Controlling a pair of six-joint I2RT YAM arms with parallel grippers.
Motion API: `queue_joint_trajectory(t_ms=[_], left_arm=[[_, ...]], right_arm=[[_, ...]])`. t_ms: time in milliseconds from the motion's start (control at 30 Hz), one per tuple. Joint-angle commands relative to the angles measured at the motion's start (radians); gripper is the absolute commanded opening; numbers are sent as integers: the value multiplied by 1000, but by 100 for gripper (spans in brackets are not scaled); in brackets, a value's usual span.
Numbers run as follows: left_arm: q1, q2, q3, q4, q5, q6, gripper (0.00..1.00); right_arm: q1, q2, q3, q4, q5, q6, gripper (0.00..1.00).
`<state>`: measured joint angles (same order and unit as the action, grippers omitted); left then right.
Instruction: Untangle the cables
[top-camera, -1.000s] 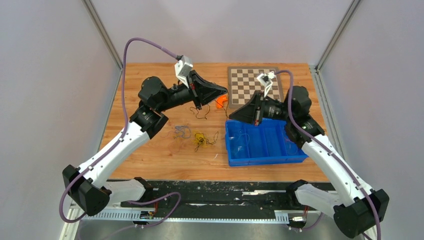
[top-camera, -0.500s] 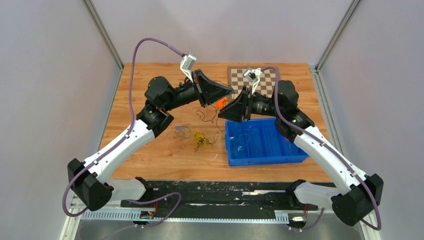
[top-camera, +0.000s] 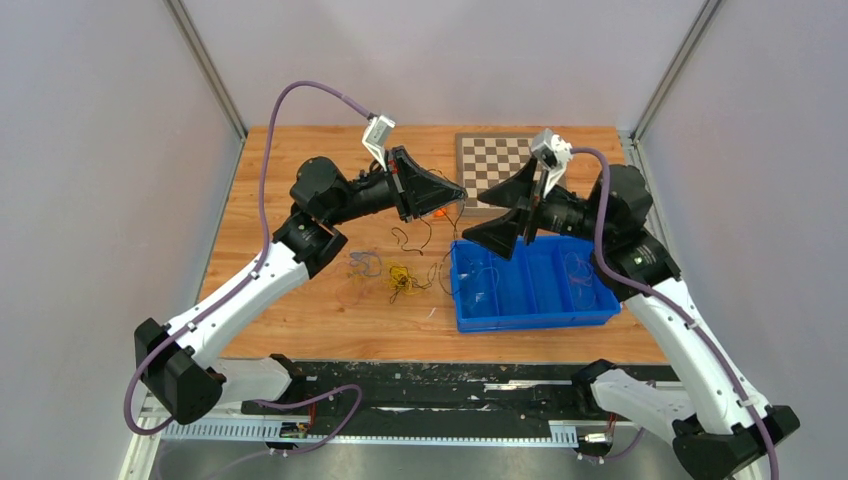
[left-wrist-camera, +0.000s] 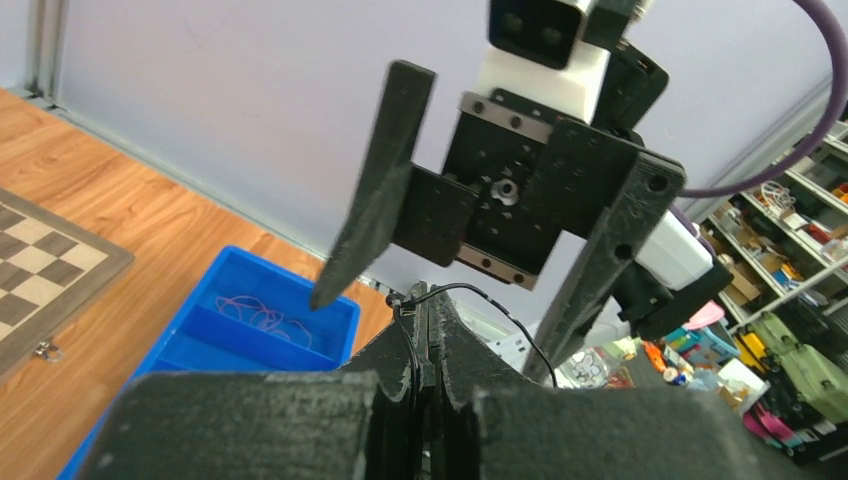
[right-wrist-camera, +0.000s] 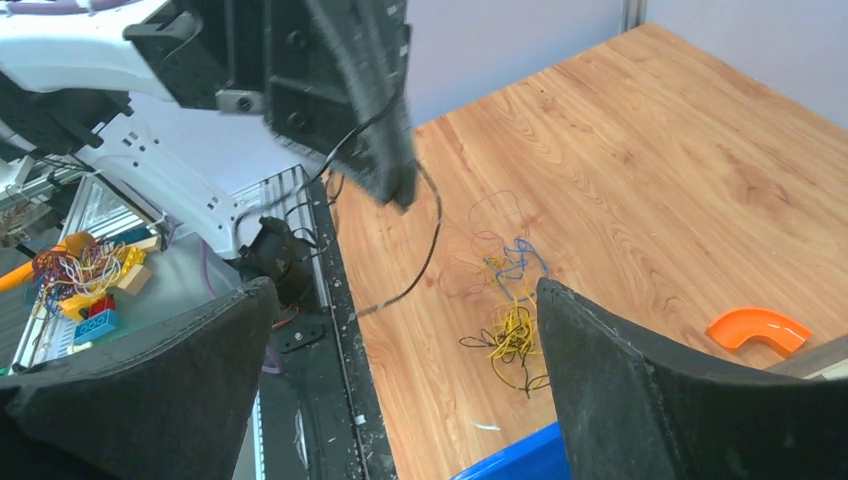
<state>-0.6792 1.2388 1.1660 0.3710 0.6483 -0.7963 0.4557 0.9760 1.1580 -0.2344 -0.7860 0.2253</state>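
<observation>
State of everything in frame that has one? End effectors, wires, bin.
Left end effector: shut, pinching the thin black wire, which dangles from it.
Right end effector: open wide, empty.
Yellow wire bundle: tangled, lying on the wooden table.
Purple-blue wire: loose loops, on the table.
Blue plastic bin: holds pinkish wire loops.

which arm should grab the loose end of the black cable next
Right. The right gripper is open wide and faces the left gripper, which is shut on the black cable and holds it above the table, loose end hanging below. The left has no free jaws.
</observation>
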Motion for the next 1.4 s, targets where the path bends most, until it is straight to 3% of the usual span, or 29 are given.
queue_joint_trajectory(t_ms=[0, 233, 500, 600, 667, 767, 800, 833, 900, 1000, 1067, 1133, 1233, 1367], left_arm=[[-10, 7, 24, 54, 40, -21, 0], [-10, 31, 42, 71, 46, -38, 0], [-12, 45, 46, 113, 45, -73, 0], [-13, 49, 54, 125, 45, -85, 0], [-13, 52, 59, 131, 43, -91, 0], [-13, 53, 59, 136, 41, -97, 0], [-14, 53, 59, 135, 40, -98, 0], [-14, 53, 57, 135, 38, -97, 0], [-14, 46, 50, 126, 34, -89, 0], [-1, 18, 19, 89, 28, -61, 0], [22, -5, -9, 57, 24, -37, 8], [62, -25, -28, 20, 35, -9, 26], [122, -43, -26, -82, 68, 79, 62], [184, -77, -8, -244, 113, 238, 83]], right_arm=[[18, 90, 72, -1, -1, 0, 100], [77, 145, 40, 150, -91, 168, 100], [106, 202, 12, 272, -78, 267, 100], [112, 218, 2, 278, -69, 271, 95], [112, 221, -6, 292, -58, 278, 87], [112, 226, -7, 322, -57, 297, 64], [112, 228, -5, 327, -59, 300, 53], [111, 227, -2, 329, -60, 298, 33], [103, 219, 3, 326, -65, 290, 3], [53, 192, -6, 300, -78, 289, 0], [12, 164, -22, 258, -83, 274, 0], [-24, 132, -41, 172, -76, 228, 0], [-63, 78, -69, 62, -47, 143, 0], [-85, 47, -78, -61, 18, 49, 0]])
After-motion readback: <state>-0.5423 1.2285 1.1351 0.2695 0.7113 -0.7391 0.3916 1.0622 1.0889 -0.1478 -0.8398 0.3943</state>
